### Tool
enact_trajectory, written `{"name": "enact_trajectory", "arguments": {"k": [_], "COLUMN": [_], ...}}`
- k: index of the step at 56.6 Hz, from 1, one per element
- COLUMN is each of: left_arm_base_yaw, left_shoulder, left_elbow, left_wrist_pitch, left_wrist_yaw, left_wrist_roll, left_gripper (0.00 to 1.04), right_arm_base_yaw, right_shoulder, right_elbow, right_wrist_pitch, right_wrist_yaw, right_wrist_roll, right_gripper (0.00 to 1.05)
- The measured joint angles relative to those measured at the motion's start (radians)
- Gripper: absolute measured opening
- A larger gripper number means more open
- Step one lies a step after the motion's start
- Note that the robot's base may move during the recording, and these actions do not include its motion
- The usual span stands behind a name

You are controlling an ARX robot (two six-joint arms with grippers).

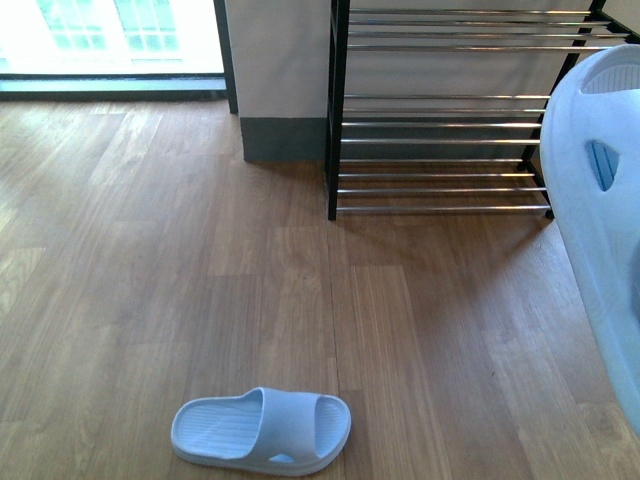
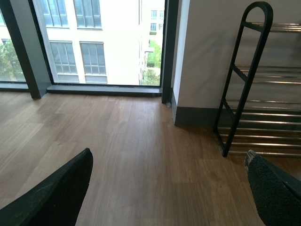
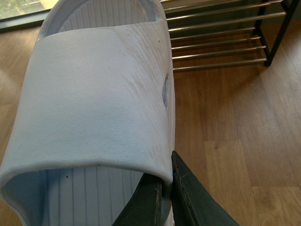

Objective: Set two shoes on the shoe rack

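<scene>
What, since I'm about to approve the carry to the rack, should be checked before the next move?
1. Right pincer shut on the held sandal, at its strap edge: ok.
2. Grip firm enough for the carry: cannot tell.
3. Shoe rack tiers in view bear no shoes: ok.
4. Floor in front of the rack free of obstacles: ok.
5. Left pincer open, holding nothing: ok.
6. Second sandal on the rack: not ok, it lies sole down on the floor.
</scene>
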Motion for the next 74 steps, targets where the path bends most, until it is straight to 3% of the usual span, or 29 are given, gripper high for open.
{"name": "enact_trajectory", "arguments": {"k": [24, 30, 33, 39, 44, 50, 62, 74], "left_arm_base_yaw": [0.0, -0.061, -0.061, -0.029, -0.009, -0.023, -0.103, -0.253], "left_shoulder": [0.0, 0.104, 0.23, 0.531, 0.952, 1.376, 1.868, 2.315], "left_elbow": [0.0, 0.047, 0.058, 0.067, 0.126, 0.247, 0.453, 0.789], "left_wrist_pitch": [0.0, -0.107, -0.059, 0.174, 0.491, 0.668, 0.626, 0.409], "left_wrist_yaw": [-0.001, -0.203, -0.224, -0.098, 0.039, 0.152, 0.264, 0.322], "left_wrist_roll": [0.0, -0.066, -0.068, -0.025, 0.085, 0.201, 0.336, 0.48], "left_gripper": [0.95, 0.95, 0.95, 0.95, 0.95, 0.95, 0.95, 0.95], "right_arm_base_yaw": [0.0, 0.0, 0.0, 0.0, 0.0, 0.0, 0.0, 0.0], "right_shoulder": [0.0, 0.0, 0.0, 0.0, 0.0, 0.0, 0.0, 0.0], "right_elbow": [0.0, 0.0, 0.0, 0.0, 0.0, 0.0, 0.0, 0.0], "right_wrist_pitch": [0.0, 0.0, 0.0, 0.0, 0.0, 0.0, 0.0, 0.0], "right_wrist_yaw": [0.0, 0.0, 0.001, 0.0, 0.001, 0.0, 0.0, 0.0], "right_wrist_roll": [0.0, 0.0, 0.0, 0.0, 0.0, 0.0, 0.0, 0.0], "right_gripper": [0.01, 0.01, 0.01, 0.01, 0.01, 0.01, 0.01, 0.01]}}
